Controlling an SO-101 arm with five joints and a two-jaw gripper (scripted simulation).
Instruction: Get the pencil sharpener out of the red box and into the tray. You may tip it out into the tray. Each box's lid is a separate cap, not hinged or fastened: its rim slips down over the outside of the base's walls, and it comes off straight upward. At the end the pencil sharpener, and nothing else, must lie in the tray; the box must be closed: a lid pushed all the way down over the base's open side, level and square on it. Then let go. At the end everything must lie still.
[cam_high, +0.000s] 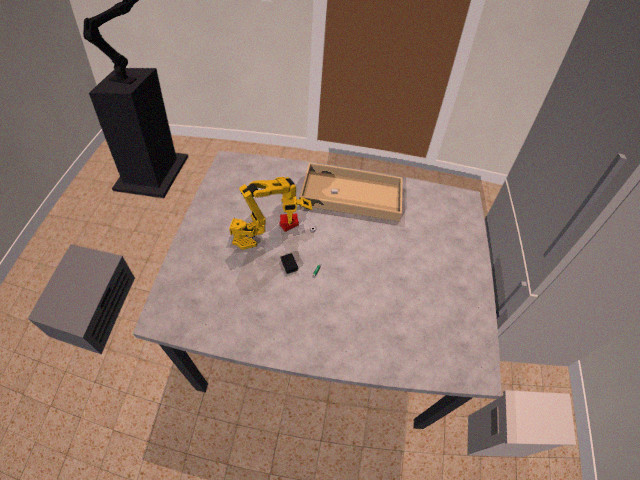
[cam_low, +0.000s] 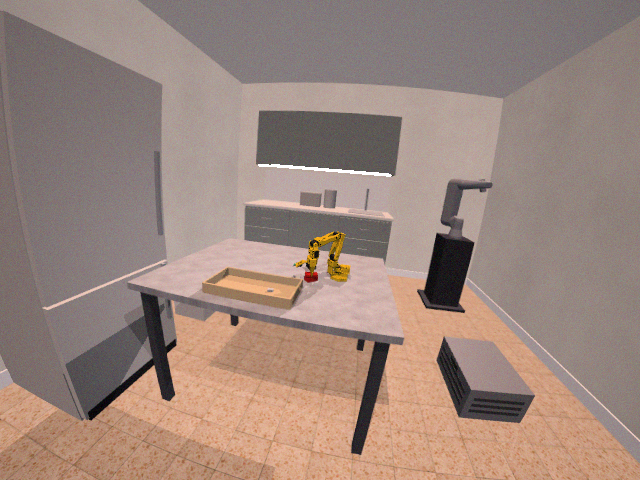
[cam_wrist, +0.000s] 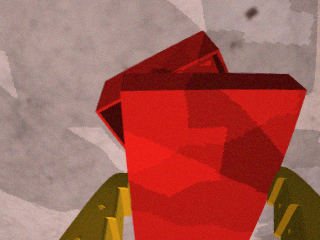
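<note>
My gripper (cam_high: 290, 219) (cam_low: 311, 273) (cam_wrist: 202, 197) is shut on the red lid (cam_wrist: 210, 130), with a finger at each side of it. The lid is low over the open red base (cam_wrist: 155, 65), which shows behind it in the wrist view. The base is turned relative to the lid, and its dark inside shows at two corners, so the lid is not square on it. Whether they touch is unclear. In the top and exterior views lid and base merge into one red shape. A small light-grey object, apparently the pencil sharpener (cam_high: 334, 191) (cam_low: 270, 290), lies in the wooden tray (cam_high: 356, 212) (cam_low: 248, 298).
A black box (cam_high: 289, 262) lies on the grey table (cam_high: 392, 310) (cam_low: 180, 268), with a small green stick-like object (cam_high: 316, 270) beside it. A small round white-and-dark thing (cam_high: 312, 228) lies just right of the red box in the top view. The tray's walls stand close behind the gripper.
</note>
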